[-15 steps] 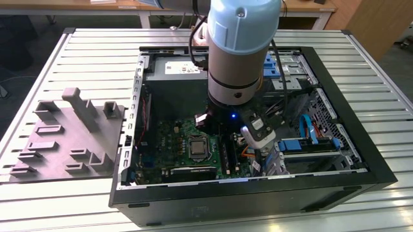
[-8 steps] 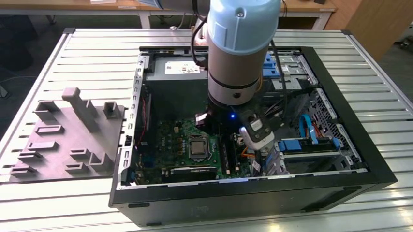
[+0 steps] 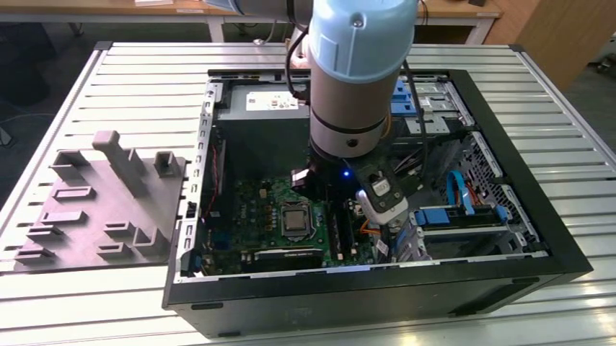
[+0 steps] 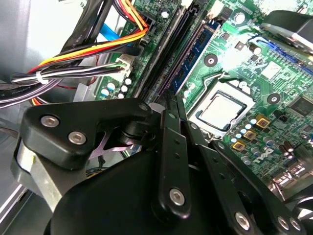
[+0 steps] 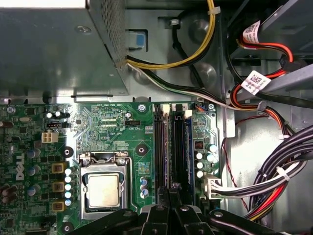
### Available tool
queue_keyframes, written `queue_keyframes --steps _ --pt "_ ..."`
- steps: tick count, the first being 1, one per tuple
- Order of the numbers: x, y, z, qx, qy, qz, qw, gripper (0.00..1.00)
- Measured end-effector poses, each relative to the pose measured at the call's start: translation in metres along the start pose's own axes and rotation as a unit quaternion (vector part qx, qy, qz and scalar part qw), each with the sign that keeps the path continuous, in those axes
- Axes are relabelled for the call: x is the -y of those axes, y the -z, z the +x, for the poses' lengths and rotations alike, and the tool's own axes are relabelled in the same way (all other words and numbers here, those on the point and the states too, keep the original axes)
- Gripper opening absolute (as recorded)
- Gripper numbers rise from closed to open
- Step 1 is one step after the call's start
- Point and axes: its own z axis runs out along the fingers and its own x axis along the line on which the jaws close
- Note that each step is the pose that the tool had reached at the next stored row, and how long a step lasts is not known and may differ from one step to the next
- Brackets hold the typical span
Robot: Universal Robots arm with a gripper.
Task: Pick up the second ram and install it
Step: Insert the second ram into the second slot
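Inside the computer case (image 3: 385, 297), gripper (image 4: 172, 105) by the second ram (image 4: 193, 58), jaws shut; likely light, stiff, fragile: hold its edges.

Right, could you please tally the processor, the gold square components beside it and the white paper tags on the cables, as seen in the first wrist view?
processor: 1
gold square components: 3
white paper tags: 2
Total: 6
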Motion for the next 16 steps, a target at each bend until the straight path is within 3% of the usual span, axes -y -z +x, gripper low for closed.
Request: queue_keyframes --steps 16 --pt "0.0002 -0.0019 0.0002 0.0002 -0.001 0.0001 1.0000 0.11"
